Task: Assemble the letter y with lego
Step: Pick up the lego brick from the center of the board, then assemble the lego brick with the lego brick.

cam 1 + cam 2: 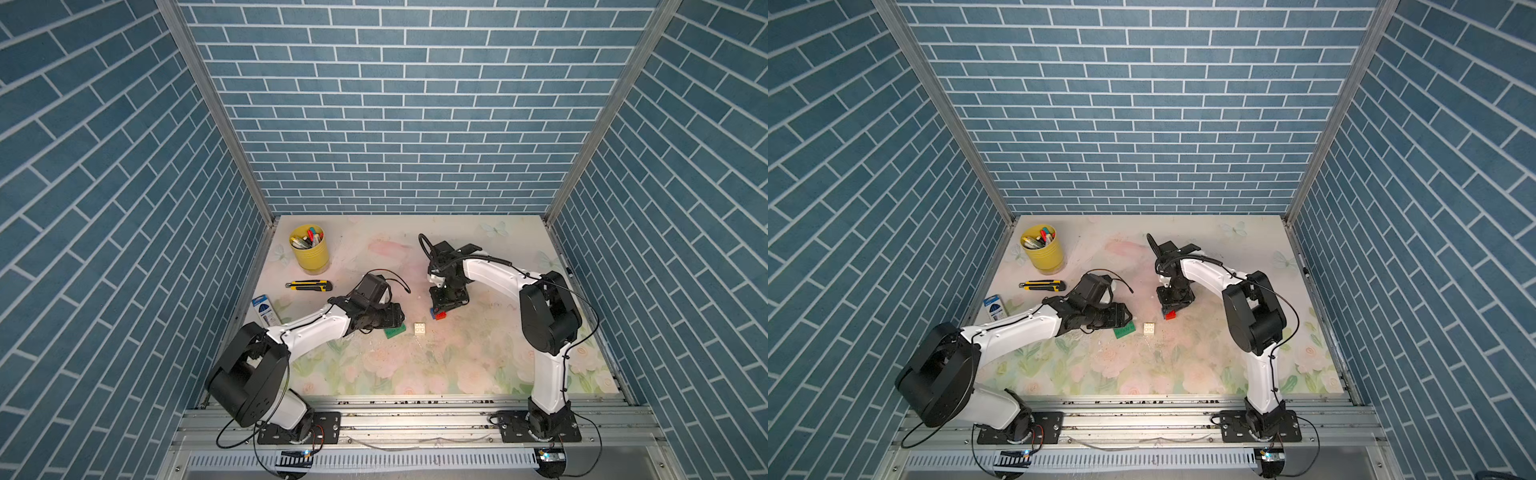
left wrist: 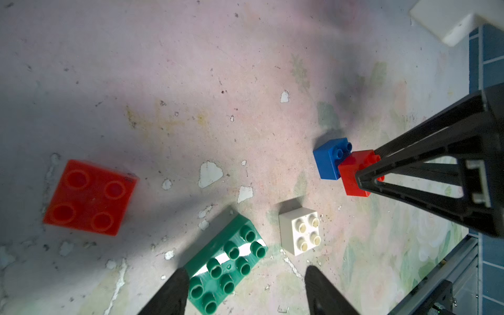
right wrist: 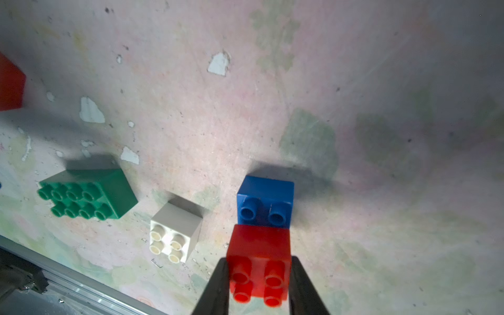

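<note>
My right gripper [image 3: 259, 283] is shut on a red square brick [image 3: 259, 261] that overlaps half of a blue square brick [image 3: 266, 201], leaving two blue studs showing. I cannot tell whether the red one is pressed home. In a top view this pair [image 1: 439, 314] lies under the right gripper [image 1: 444, 305]. My left gripper [image 2: 245, 289] hangs open low over the green rectangular brick [image 2: 226, 270], one finger over the brick's end. A white square brick [image 2: 300, 231] stands between the green brick and the pair. A second red brick [image 2: 90, 197] lies apart. No letter y shows.
A yellow cup of pens [image 1: 309, 249], a yellow-black utility knife [image 1: 308, 285] and a small blue box [image 1: 266, 311] sit at the back left. The metal rail [image 1: 415, 409] runs along the table's front edge. Blue brick walls close in three sides.
</note>
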You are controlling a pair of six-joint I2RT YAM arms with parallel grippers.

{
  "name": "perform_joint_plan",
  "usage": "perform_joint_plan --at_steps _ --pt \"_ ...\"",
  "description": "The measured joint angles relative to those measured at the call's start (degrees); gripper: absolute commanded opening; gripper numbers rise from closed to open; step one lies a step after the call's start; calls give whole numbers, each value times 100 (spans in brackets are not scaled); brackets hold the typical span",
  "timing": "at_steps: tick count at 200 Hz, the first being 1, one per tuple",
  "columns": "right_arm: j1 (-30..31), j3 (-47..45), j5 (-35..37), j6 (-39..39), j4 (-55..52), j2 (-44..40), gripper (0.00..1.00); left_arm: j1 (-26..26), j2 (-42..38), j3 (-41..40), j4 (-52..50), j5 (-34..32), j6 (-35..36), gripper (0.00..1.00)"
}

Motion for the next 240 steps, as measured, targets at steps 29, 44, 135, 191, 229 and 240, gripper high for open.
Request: perform_joint_plan --at_steps 29,44,135,191,229,240 --pt "7 26 26 2 -26 26 22 0 0 -22 0 -24 0 70" --pt "20 48 59 9 -48 39 22 0 0 -42 -2 -35 0 70" --pt "76 -52 162 35 0 -26 22 0 0 -52 -2 -59 0 70" --pt "111 -109 216 37 33 -42 22 0 0 -55 0 -83 -4 70" --pt "114 -109 225 63 66 -35 22 0 0 -59 28 -101 -13 70" --pt "114 -85 229 63 72 -7 22 0 0 -59 37 -101 -15 70"
